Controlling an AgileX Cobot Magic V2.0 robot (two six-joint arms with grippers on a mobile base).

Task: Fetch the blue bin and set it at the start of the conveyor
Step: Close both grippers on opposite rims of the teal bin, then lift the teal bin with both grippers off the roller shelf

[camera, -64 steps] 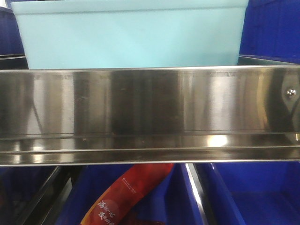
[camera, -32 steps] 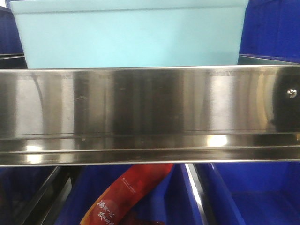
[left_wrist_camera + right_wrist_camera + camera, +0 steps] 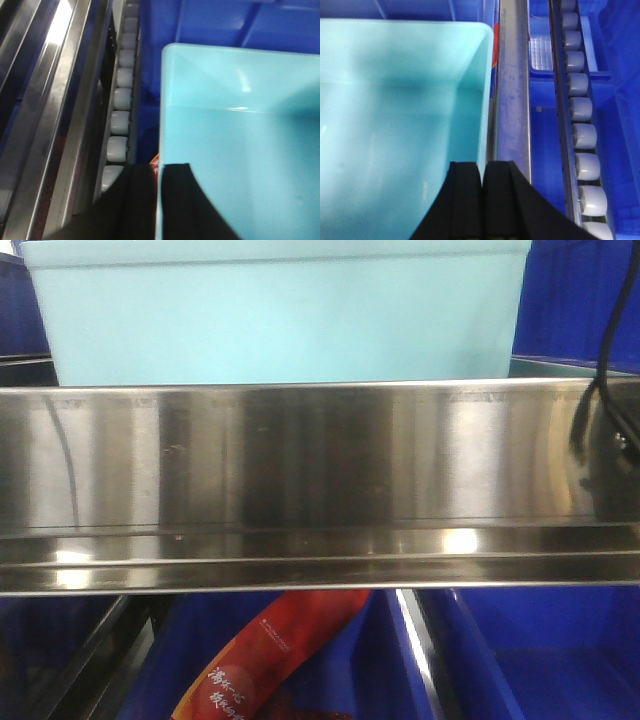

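While the stainless-steel shelf rail [image 3: 300, 470] is filling the middle of the front view, the items are showing as follows.

Item 1, the blue bin [image 3: 280, 320]: a pale aqua tub with plain walls and an open top. It is standing just behind the top edge of the shelf rail. The rail is hiding its base, so I cannot tell whether it is resting or raised. Dark blue bins [image 3: 580, 300] are flanking it left and right, and more are lying on the level below.

Item 2, the left gripper [image 3: 159, 200]: its black fingers [image 3: 135, 205] are lined up above the bin's left wall, one toward the outside and one toward the inside. They are still above the thin rim, not pinching it.

Item 3, the right gripper [image 3: 483, 200]: its black fingers [image 3: 465, 200] are lined up above the bin's right wall in the same way, at the near part of that wall.

Item 4, the left roller track [image 3: 120, 100]: pale rollers are running near to far just left of the bin.

Item 5, the right roller track [image 3: 580, 130]: a matching row is running right of the bin, beyond a steel side rail [image 3: 512, 100].

Item 6, the red packet [image 3: 270, 650]: printed and tilted, it is lying in a dark blue bin on the lower level.

Item 7, the black cable [image 3: 605, 360]: it is hanging across the right end of the shelf rail.
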